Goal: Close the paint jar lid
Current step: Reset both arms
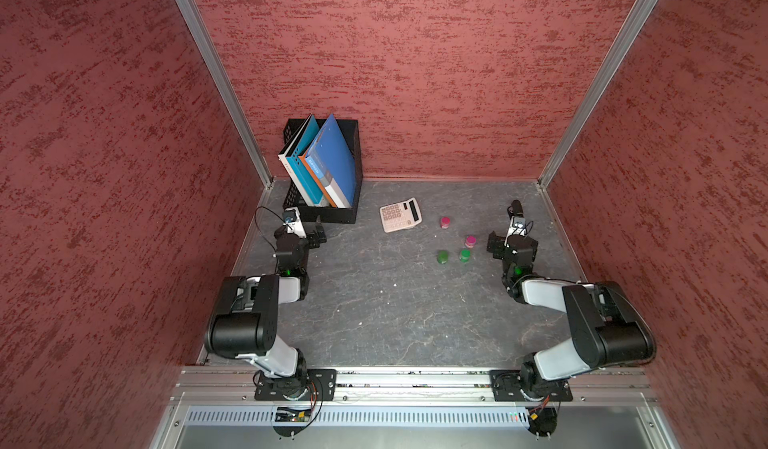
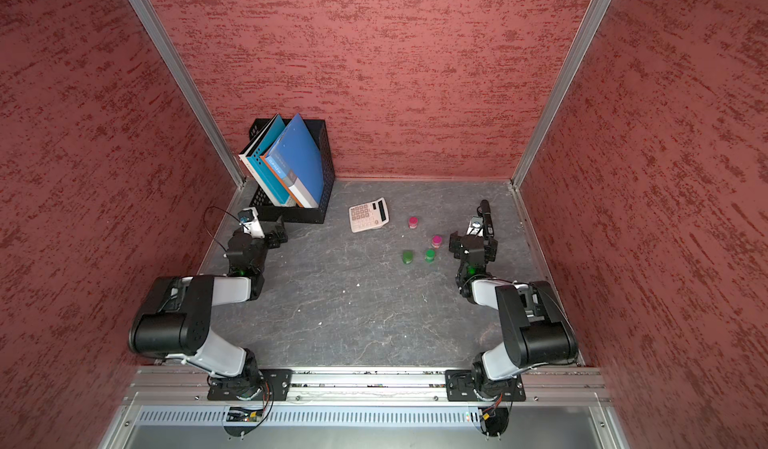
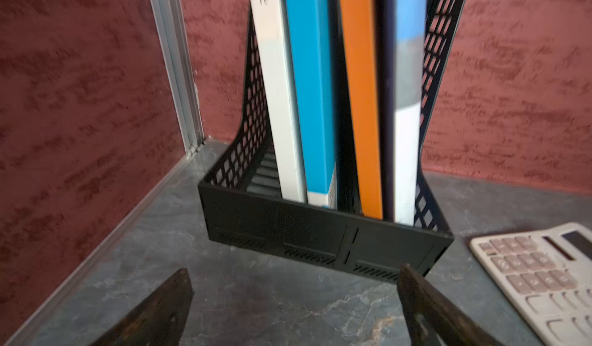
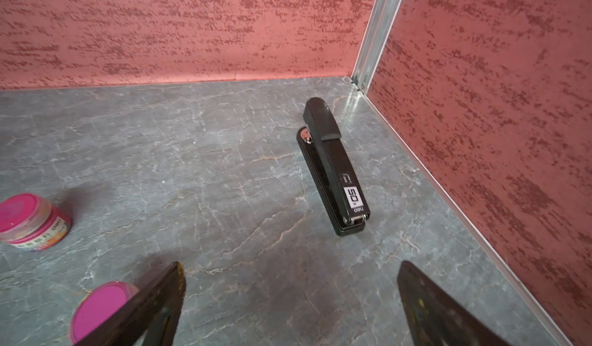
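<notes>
Four small paint jars stand right of centre in both top views. They are a red-pink one [image 1: 445, 222], a pink one [image 1: 470, 241], a dark green one [image 1: 442, 256] and a green one [image 1: 465, 255] with a pale label. I cannot tell which is lidded. My right gripper [image 1: 511, 241] hangs open just right of the pink jar. In the right wrist view that jar's pink top [image 4: 102, 309] lies outside one finger, with bare table between the gripper's [image 4: 291, 264] fingers. The labelled pink jar [image 4: 32, 222] stands farther off. My left gripper [image 3: 295, 269] is open over bare table, far from the jars.
A black mesh file holder [image 1: 332, 214] with books stands at the back left, right in front of the left gripper. A beige calculator [image 1: 400, 215] lies beside it. A black stapler [image 4: 333, 168] lies near the back right corner, ahead of the right gripper. Red walls enclose three sides.
</notes>
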Action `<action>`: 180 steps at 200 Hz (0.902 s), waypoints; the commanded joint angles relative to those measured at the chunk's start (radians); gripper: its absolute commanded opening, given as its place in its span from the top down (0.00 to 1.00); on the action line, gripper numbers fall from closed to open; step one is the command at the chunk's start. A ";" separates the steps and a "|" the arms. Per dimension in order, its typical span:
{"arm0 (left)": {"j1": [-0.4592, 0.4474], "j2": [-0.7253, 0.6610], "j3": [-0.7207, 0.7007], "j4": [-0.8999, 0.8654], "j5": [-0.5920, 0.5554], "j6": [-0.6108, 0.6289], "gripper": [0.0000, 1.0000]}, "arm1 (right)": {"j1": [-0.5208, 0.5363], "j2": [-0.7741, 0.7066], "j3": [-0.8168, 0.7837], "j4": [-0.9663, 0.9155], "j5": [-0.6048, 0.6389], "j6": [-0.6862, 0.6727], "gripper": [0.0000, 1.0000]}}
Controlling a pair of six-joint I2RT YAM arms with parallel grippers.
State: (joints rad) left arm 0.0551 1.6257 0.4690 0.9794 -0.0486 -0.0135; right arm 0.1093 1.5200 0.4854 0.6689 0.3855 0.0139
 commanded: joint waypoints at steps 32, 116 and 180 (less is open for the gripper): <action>0.013 0.029 0.099 -0.076 0.168 0.010 0.00 | -0.015 -0.025 -0.086 0.189 -0.112 -0.023 0.01; 0.002 0.073 0.274 -0.387 0.270 0.005 0.01 | -0.074 0.022 -0.100 0.236 -0.275 -0.012 0.01; -0.071 -0.358 -0.113 -0.073 0.081 -0.005 0.00 | -0.072 0.020 -0.103 0.239 -0.277 -0.013 0.01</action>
State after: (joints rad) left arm -0.0097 1.5124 0.3092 0.9466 0.1139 -0.0193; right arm 0.0372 1.5414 0.3897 0.8715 0.1257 0.0063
